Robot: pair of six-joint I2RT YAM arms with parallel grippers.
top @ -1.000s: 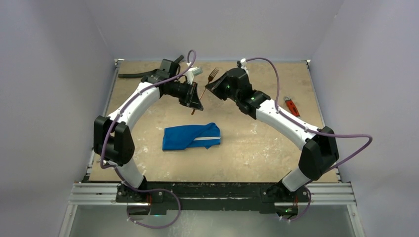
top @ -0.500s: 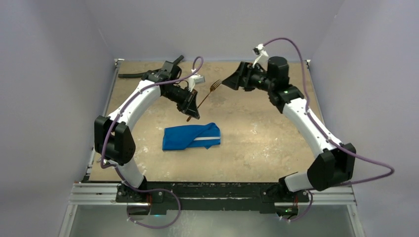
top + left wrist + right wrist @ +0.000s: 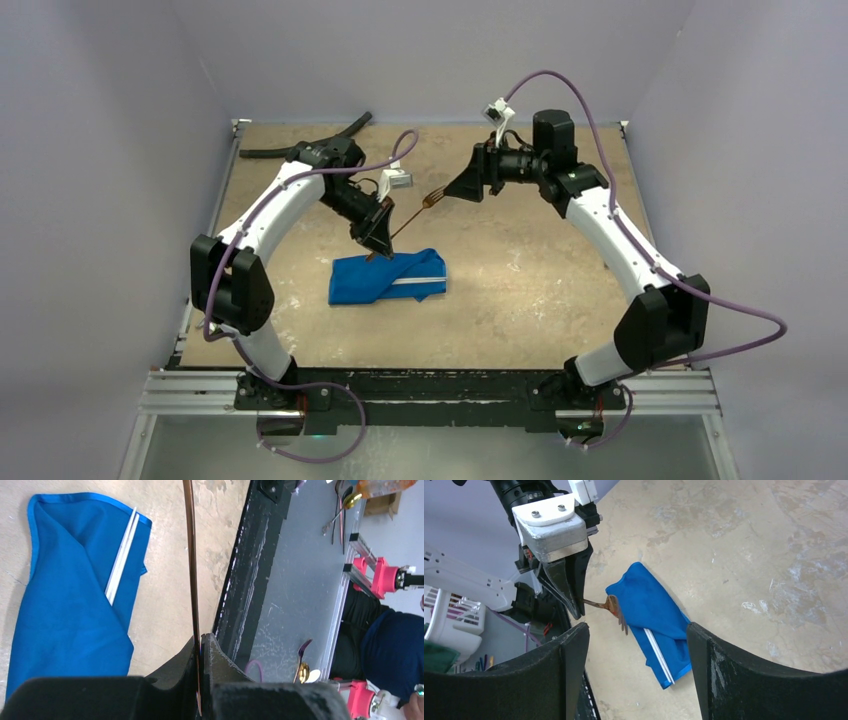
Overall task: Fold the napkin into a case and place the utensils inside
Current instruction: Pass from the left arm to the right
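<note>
The blue napkin (image 3: pixel 388 277) lies folded into an oblong case in the middle of the table, with thin white sticks (image 3: pixel 418 280) poking from its right fold. My left gripper (image 3: pixel 378 243) hangs just above the napkin's far edge. It is shut on the handle of a copper fork (image 3: pixel 410 215), whose tines point up and to the right. The left wrist view shows the fork handle (image 3: pixel 190 555) pinched between the jaws, beside the napkin (image 3: pixel 70 595). My right gripper (image 3: pixel 462 185) is open, a short way off the tines, and looks down at the fork (image 3: pixel 611 605) and napkin (image 3: pixel 654 615).
A black hose (image 3: pixel 300 148) lies at the far left corner. The black rail (image 3: pixel 430 385) runs along the near edge. Beyond it, spare cutlery (image 3: pixel 305 665) rests on a grey surface. A white basket (image 3: pixel 454 620) stands off the table's near side.
The right gripper has opened and drawn back from the fork. The left gripper has carried the fork down and nearer, to just above the napkin's far edge.
</note>
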